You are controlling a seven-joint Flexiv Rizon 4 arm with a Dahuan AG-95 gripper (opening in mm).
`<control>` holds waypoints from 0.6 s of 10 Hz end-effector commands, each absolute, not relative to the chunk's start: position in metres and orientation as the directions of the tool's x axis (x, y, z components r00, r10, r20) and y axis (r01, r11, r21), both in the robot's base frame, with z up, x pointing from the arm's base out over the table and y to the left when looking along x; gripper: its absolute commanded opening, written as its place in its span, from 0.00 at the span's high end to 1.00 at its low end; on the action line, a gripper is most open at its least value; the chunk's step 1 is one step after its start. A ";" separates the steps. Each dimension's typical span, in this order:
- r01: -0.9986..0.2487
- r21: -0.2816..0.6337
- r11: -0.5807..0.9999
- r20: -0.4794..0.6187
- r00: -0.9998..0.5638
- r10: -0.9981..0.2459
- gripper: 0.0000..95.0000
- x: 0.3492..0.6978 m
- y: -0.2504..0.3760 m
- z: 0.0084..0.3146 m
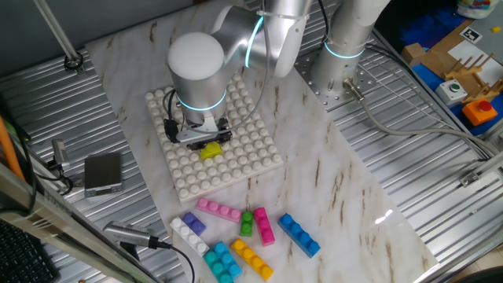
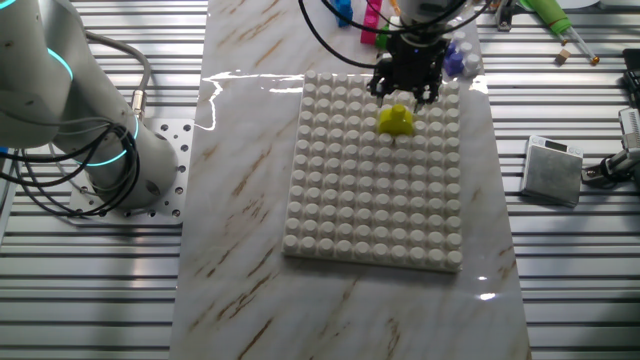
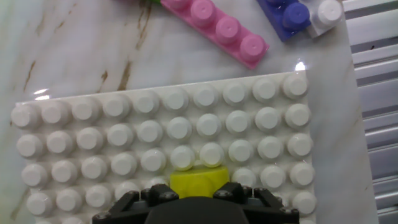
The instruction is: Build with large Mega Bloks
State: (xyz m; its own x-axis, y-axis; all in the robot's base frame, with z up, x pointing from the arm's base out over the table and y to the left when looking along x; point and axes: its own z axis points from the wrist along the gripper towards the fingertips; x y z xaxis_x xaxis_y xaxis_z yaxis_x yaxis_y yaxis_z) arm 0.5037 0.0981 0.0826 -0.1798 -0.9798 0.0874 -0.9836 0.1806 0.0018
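Note:
A short yellow brick (image 1: 210, 150) sits on the white studded baseplate (image 1: 236, 169), near its edge closest to the loose bricks. It also shows in the other fixed view (image 2: 396, 120) and the hand view (image 3: 199, 179). My gripper (image 1: 206, 139) (image 2: 405, 95) hangs just above it, its fingers spread wider than the brick; its black body (image 3: 198, 205) and fingers show in the hand view. Loose on the table lie pink (image 1: 218, 210) (image 3: 217, 28), purple-and-white (image 1: 189, 228) (image 3: 298, 15), green (image 1: 247, 223), magenta (image 1: 264, 226), blue (image 1: 299, 235), cyan (image 1: 222, 262) and long yellow (image 1: 251, 259) bricks.
The arm's base (image 2: 100, 150) is bolted beside the marble board. A small grey box (image 1: 103, 173) (image 2: 553, 170) with cables lies on the ribbed metal next to the baseplate. Cardboard and orange parts (image 1: 479, 110) sit at the far right.

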 end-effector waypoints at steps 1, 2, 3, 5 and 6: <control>-0.984 -0.009 0.179 0.086 -0.179 -0.980 0.60 0.504 0.098 0.082; -0.984 -0.012 0.179 0.086 -0.180 -0.980 0.60 0.503 0.097 0.081; -0.984 -0.013 0.179 0.086 -0.180 -0.980 0.60 0.503 0.097 0.081; -0.984 -0.015 0.175 0.086 -0.176 -0.981 0.80 0.503 0.097 0.081; -0.984 -0.020 0.175 0.083 -0.176 -0.981 0.80 0.503 0.096 0.081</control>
